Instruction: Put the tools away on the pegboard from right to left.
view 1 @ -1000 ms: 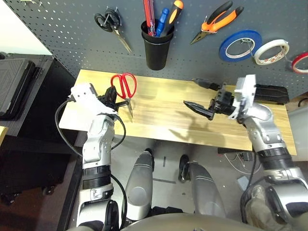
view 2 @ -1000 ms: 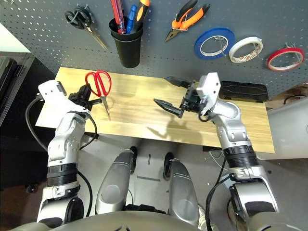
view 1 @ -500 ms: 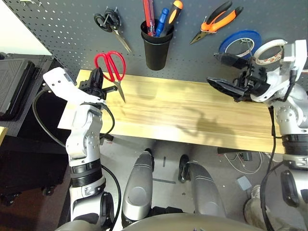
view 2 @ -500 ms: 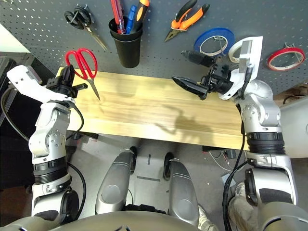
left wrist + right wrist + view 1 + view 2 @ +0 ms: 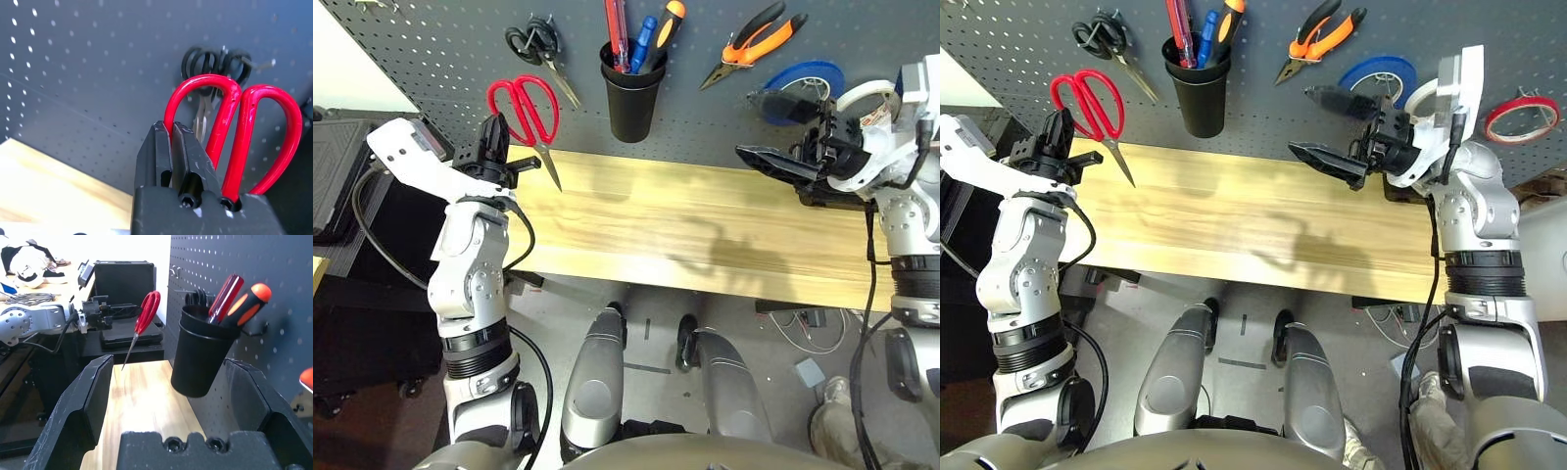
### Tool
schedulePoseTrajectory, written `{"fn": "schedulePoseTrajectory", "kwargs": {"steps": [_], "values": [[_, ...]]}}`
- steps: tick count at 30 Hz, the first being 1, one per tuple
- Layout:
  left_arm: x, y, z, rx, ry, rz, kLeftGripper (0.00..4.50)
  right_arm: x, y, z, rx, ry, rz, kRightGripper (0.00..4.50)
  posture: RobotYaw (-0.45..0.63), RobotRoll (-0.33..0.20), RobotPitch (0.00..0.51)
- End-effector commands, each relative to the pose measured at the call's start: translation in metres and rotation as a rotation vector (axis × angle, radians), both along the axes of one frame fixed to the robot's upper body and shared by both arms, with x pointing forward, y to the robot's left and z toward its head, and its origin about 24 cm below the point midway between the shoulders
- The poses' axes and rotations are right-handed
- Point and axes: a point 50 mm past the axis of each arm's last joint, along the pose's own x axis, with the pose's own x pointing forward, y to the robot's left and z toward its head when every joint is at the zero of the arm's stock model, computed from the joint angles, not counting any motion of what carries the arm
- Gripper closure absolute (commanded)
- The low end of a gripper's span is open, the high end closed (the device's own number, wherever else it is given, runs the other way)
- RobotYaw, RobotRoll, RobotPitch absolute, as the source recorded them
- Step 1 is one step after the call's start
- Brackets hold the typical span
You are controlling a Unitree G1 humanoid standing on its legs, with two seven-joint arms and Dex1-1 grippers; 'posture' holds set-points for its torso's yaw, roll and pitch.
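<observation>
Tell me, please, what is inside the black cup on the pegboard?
The black cup on the pegboard holds three upright tools: a red-handled screwdriver, a blue handle and an orange-and-black handle. The cup wall hides their tips.

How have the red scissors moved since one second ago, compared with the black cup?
Yes. The red-handled scissors, clamped in the left hand, rose higher above the table towards the pegboard, now level with the black cup.

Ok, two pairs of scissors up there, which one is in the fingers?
The red-handled scissors, clamped in the left gripper with blades pointing down. The black-handled scissors hang on the pegboard.
</observation>
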Motion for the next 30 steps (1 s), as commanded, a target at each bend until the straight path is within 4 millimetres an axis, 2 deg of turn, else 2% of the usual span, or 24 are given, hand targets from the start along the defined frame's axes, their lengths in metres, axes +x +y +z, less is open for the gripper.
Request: {"fn": "schedulePoseTrajectory", "kwargs": {"steps": [1, 10, 19, 30], "values": [[-0.002, 0.004, 0.010, -0.007, -0.032, 0.012, 4.46, 0.001, 0.000, -0.002, -0.004, 0.007, -0.001, 0.00, 0.33, 0.000, 0.255], [0.010, 0.013, 0.023, 0.001, -0.045, 0.027, 4.46, 0.004, 0.005, -0.006, 0.006, 0.005, -0.015, 0.00, 0.33, 0.000, 0.255], [0.026, 0.013, 0.026, 0.011, -0.032, -0.006, 4.46, 0.004, 0.007, -0.006, 0.011, -0.006, -0.035, 0.00, 0.32, 0.000, 0.249], [0.063, 0.007, 0.026, 0.087, 0.045, -0.056, 4.46, 0.008, 0.016, -0.015, 0.003, -0.019, -0.071, 0.00, 0.31, 0.000, 0.244]]}}
